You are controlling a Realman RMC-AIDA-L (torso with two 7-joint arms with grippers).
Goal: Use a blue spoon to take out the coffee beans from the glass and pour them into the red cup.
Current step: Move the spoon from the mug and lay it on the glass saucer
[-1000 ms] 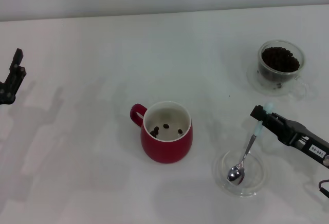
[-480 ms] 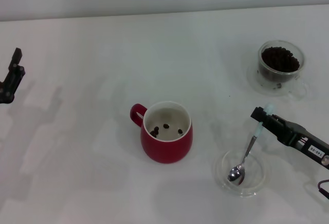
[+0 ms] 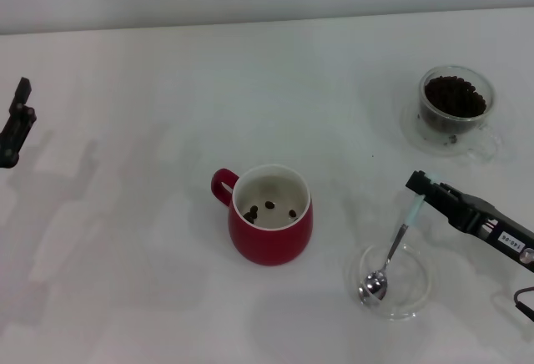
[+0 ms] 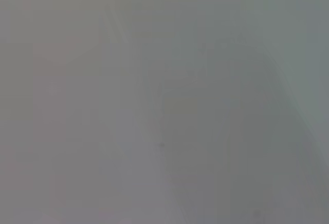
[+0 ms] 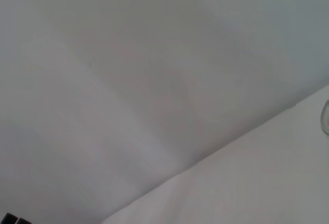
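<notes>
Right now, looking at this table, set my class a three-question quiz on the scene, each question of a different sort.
1. True or false: the red cup is empty.
2. The blue spoon has its bowl in: A the glass; B the clear dish; C the red cup.
3. Which gripper holds the spoon's handle?

Key:
1. False; a few coffee beans lie inside.
2. B.
3. The right gripper; the left gripper sits parked at the table's far left.

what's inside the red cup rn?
In the red cup, a few coffee beans lie on the white bottom. Its near inner wall is hidden by the rim.
</notes>
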